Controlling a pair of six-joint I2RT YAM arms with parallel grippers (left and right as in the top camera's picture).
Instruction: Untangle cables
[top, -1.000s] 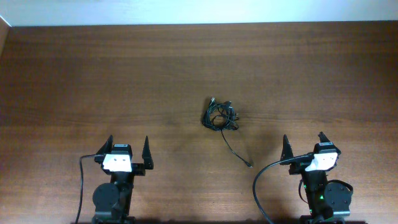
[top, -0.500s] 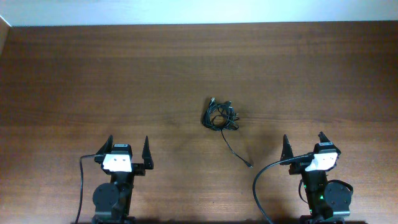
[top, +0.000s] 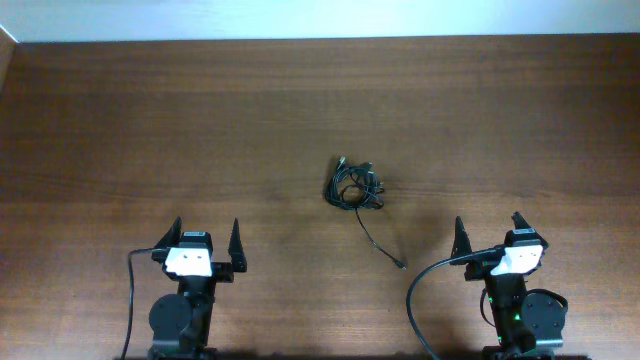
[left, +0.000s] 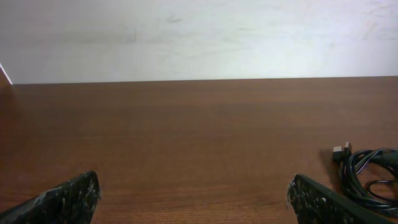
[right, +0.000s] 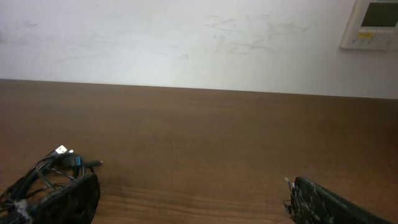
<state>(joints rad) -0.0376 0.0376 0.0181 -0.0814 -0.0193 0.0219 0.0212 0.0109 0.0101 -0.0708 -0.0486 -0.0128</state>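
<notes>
The knotted clump of cables lies on the table, with the left gripper and right gripper flanking it from the front, jaws spread and empty (its loose tail trails toward the nearer right one).

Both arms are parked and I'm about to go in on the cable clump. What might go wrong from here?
1. The cables form one tight knot; a pinch by the left gripper or right gripper, both open now, may catch several strands and tighten it.
2. The cords are thin and lie flat on the table, so a grasp could scrape wood or miss.
3. Pulling the loose tail alone would likely drag the whole clump.
</notes>
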